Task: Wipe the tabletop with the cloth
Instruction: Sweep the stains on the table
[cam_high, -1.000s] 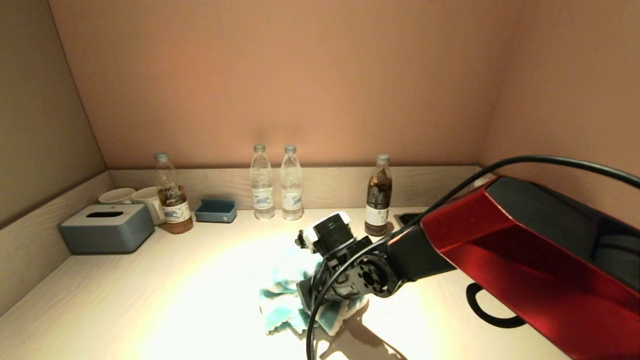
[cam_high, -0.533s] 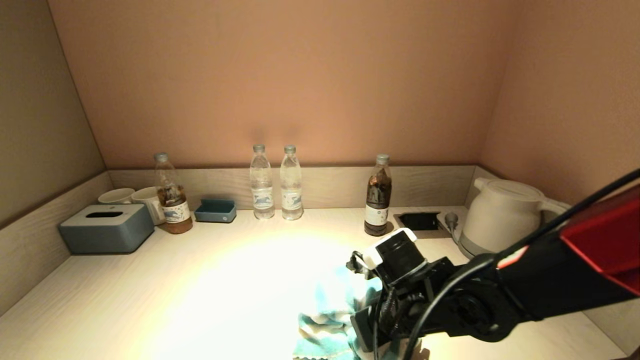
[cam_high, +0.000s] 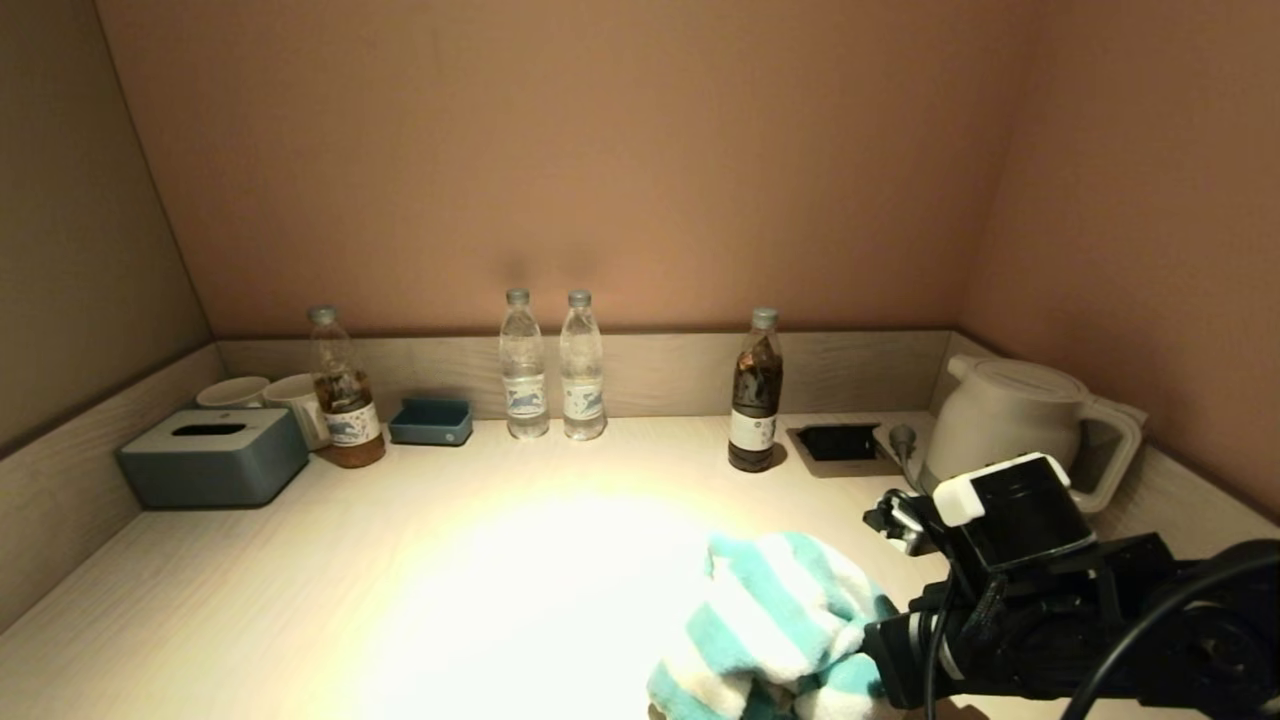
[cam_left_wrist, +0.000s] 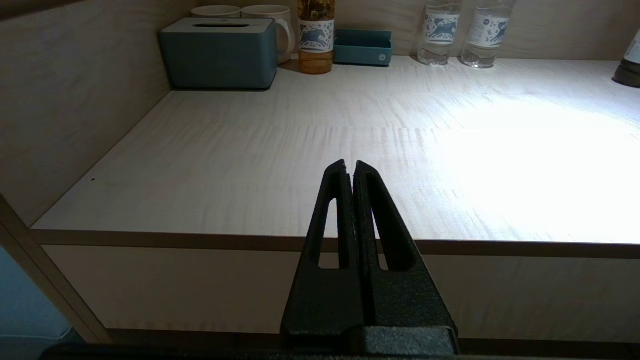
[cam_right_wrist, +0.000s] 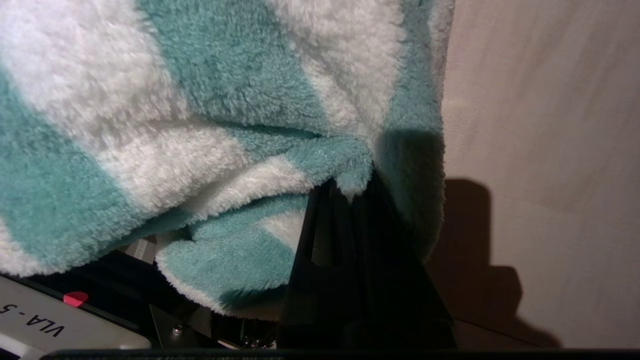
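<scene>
A: Where's the cloth (cam_high: 775, 625) rn?

B: Bunched at the near edge of the tabletop (cam_high: 400, 570), draped over the front of the right gripper (cam_right_wrist: 350, 192). Fingers pinched tight on a fold of it, teal/white stripes.

A: Left gripper (cam_left_wrist: 350, 167)?

B: Parked off the front edge, fingers pressed together, nothing in them.

A: Risks?

B: Cloth's wadded, so prob only a small patch touches the wood, and a stroke might skip areas. Beyond the gripper, toward the back wall, sit the dark bottle (cam_high: 755, 395) and kettle (cam_high: 1005, 435), w/ the kettle closest. A wide sweep could clip them.

A: Any text?

B: "VLA-5" on a sticker (cam_right_wrist: 50, 327) by the wrist. Bottle labels aren't readable.
</scene>
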